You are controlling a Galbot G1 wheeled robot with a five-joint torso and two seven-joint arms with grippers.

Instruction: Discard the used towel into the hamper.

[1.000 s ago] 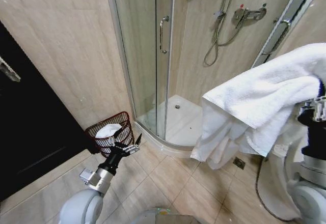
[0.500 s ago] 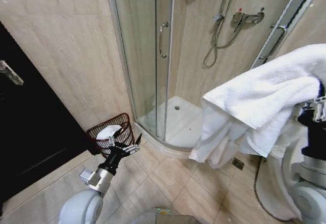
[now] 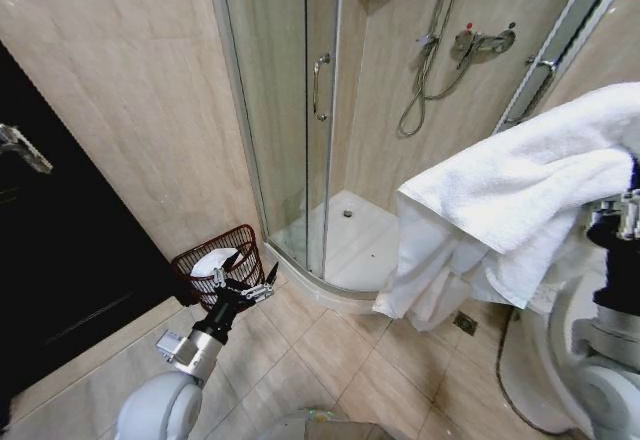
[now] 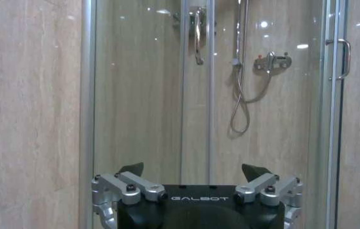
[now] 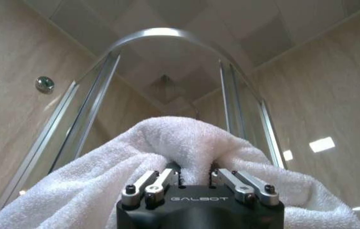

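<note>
Head view: the towel [image 3: 520,210] is held high at the right, draped over the right gripper [image 3: 625,222] and hanging down in folds to its left. In the right wrist view the right gripper [image 5: 196,179] is seen clamped on a bunched fold of the towel [image 5: 186,143], with white terry spilling down on both sides of the fingers [image 5: 154,179]; the curved top rail of the shower enclosure [image 5: 161,36] is seen above it.

The left gripper [image 3: 243,290] is held low over the floor tiles [image 3: 330,350], its fingers spread apart with nothing between them. The hamper [image 3: 222,263] is found just beyond the left gripper, on the floor against the beige wall [image 3: 130,110] and beside the curved base of the shower enclosure [image 3: 300,140]; something white [image 3: 213,259] is seen lying inside it. Whether the fingertips touch the hamper's rim cannot be told. The hamper is well apart from the right gripper and the towel, low and to their left.

In the left wrist view the left gripper [image 4: 193,171] is shown spread wide, pointed at the glass door [image 4: 263,95], behind which a shower hose [image 4: 240,90] hangs. A floor drain [image 3: 463,322] is seen below the hanging towel.
</note>
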